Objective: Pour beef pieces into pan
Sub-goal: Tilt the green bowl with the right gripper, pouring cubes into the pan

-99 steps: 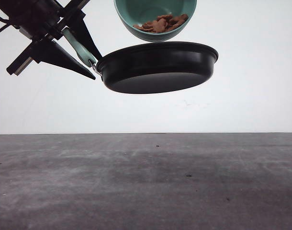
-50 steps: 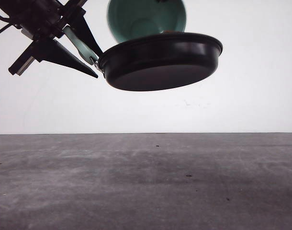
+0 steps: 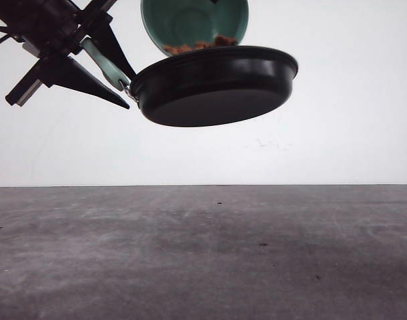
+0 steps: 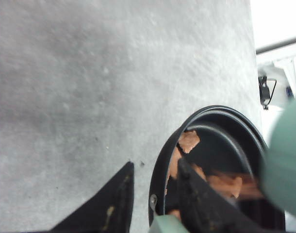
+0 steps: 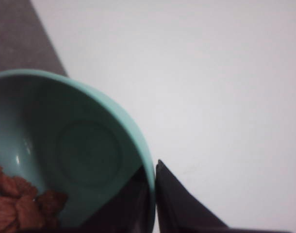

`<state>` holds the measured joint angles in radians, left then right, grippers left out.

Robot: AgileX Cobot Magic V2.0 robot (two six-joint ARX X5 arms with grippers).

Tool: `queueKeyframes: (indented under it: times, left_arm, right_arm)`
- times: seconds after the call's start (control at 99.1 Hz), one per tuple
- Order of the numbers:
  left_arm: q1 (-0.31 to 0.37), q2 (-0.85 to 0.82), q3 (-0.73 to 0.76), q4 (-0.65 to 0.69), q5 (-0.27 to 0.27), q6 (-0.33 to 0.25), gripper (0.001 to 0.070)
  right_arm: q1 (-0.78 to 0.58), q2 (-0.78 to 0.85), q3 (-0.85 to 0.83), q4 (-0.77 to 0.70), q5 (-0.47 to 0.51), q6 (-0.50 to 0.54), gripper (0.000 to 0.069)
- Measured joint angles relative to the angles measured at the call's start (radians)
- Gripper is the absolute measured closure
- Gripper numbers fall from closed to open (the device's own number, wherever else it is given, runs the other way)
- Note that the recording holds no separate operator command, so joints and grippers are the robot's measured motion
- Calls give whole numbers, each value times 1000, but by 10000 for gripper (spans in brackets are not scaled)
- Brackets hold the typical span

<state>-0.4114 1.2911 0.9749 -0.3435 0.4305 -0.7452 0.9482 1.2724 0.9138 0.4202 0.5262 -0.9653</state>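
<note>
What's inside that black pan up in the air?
Some beef pieces already lie in the pan, more sliding in from the tilted teal bowl. The left pincer's finger and the bowl hide much of the pan's floor.

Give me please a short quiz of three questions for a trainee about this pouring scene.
1. True or false: the pan rests on the table.
2. Multiple choice: the left tool grips the pan by (A) its rim, (B) its mint-green handle, (C) its base.
3. Short answer: where do the beef pieces lie at this moment?

Key:
1. False; it is held in the air.
2. B.
3. Some already in the pan, some still in the teal bowl, tipped by the right tool.
</note>
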Motion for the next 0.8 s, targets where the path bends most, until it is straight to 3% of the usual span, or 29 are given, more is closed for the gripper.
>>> queueKeyframes:
  times: [0.444,0.797]
  left_arm:
    - [17,0,0,-23,19,0,579]
    - [17,0,0,-26,21,0,579]
  right_arm:
    - [-40,5,-37,166,-36,-14,680]
    - [-45,10,-54,217,-37,-14,680]
